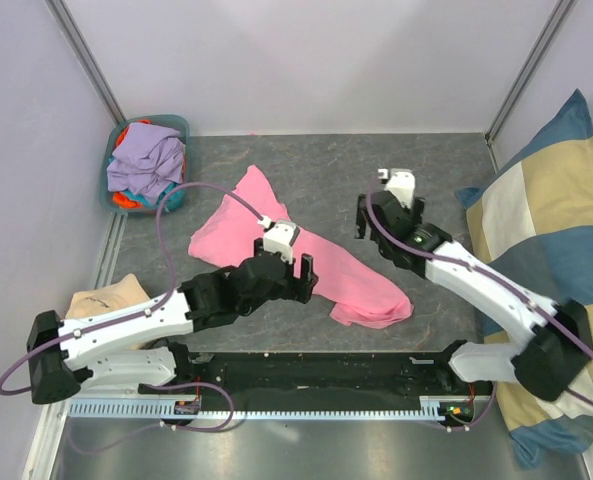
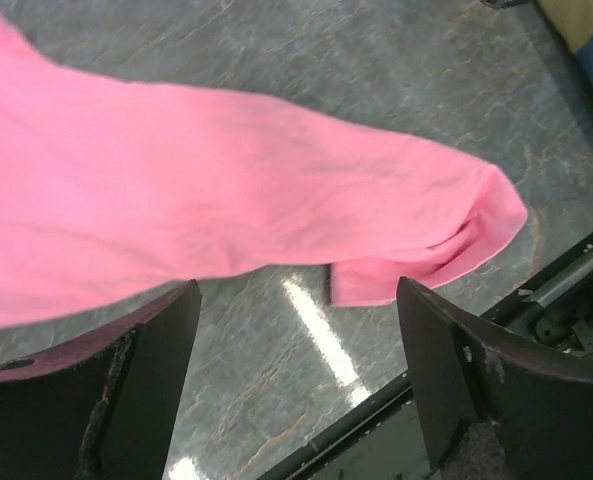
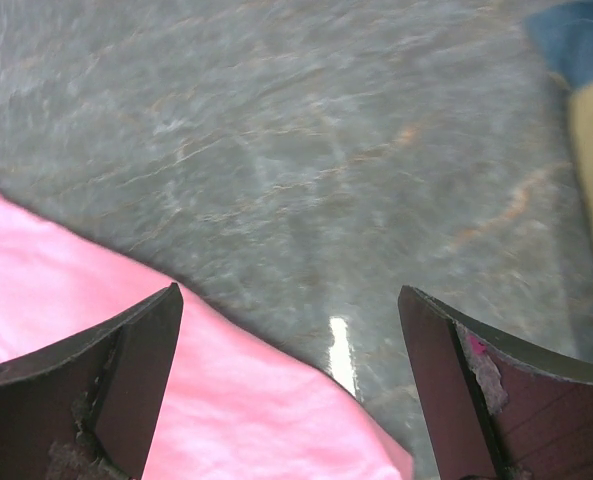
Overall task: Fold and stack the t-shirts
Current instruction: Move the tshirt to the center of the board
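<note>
A bright pink t-shirt [image 1: 351,280] lies in a long crumpled strip across the grey table, from back left to front right. My left gripper [image 1: 306,280] hovers open at the shirt's near edge; in the left wrist view the pink t-shirt [image 2: 226,190] lies just beyond the empty left gripper [image 2: 296,350]. My right gripper [image 1: 388,212] stands open above the shirt's far edge, where the pink t-shirt [image 3: 226,410] lies under its left finger [image 3: 126,380] and bare table shows between the jaws of the right gripper [image 3: 291,340]. More t-shirts, lavender [image 1: 148,158], orange and teal, are heaped in a basket.
The teal basket [image 1: 177,124] sits in the back left corner. A pale peach folded cloth [image 1: 106,293] lies at the left edge beside the left arm. A blue-and-cream checked cushion [image 1: 556,230] fills the right side. A black rail [image 1: 326,365] runs along the near edge.
</note>
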`<state>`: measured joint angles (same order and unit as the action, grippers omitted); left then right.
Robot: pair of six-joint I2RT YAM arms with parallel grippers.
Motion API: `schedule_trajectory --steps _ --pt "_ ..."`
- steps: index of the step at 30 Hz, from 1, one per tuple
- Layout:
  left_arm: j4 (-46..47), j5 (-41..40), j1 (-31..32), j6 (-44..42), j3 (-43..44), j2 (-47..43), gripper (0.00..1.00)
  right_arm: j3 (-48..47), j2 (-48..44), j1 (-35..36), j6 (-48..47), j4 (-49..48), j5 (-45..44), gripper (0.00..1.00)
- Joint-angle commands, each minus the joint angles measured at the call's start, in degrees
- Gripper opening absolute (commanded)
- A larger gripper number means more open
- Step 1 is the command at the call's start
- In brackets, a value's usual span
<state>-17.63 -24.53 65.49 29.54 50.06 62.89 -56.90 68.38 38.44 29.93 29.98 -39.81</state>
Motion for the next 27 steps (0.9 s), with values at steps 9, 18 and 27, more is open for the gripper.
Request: schedule_trajectory --steps 9,18,27 --pt "-12.9 -7.7 0.0 14.1 -7.5 -15.2 0.81 -32.7 39.2 0.3 -11.7 -11.3 18.9 0.98" --pt "-18.1 -9.2 0.1 17.2 -8.7 -18.9 0.79 -54.3 60.7 0.3 -16.2 -10.9 33.5 0.98" --pt "-23.9 -24.8 -2.6 17.9 -7.9 -21.8 0.82 -64.6 71.1 0.3 -17.5 -10.5 41.1 0.98"
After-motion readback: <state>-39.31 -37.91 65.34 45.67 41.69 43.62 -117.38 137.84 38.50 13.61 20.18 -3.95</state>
